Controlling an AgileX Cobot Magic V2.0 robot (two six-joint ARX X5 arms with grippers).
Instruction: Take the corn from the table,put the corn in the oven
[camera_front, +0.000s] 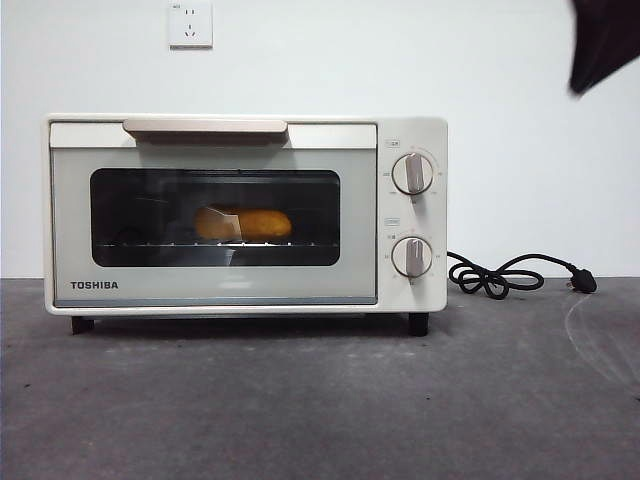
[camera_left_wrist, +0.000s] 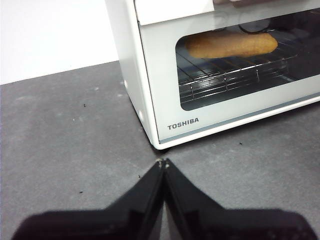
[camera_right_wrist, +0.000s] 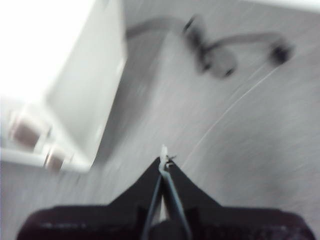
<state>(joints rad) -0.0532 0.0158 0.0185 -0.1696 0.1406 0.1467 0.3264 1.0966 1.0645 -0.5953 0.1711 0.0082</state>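
Closest to me the table lies bare and dark grey, nothing on it in front of the oven. Low over that surface, off the oven's front corner on the side away from the knobs, the left gripper hangs with its two black jaws pressed together, tips touching, nothing between them. On the other side, the right gripper is up above the table beside the oven's knob end, near the coiled black cord; its picture is smeared with motion, but the jaws look drawn together to a thin line and I see nothing held. In the front view it shows only as a dark tip at the upper corner.

Further back stands the oven, cream-white, its door up and closed, the beige handle level along the top. Through the dark glass the corn lies lengthwise on the wire rack, about the middle of the chamber.

As I judge it, the job is essentially done: the corn is off the table and shut inside. All that seems left is for the arms to draw back to rest. The corn sits behind glass, well apart from both pairs of jaws, with the door between them.
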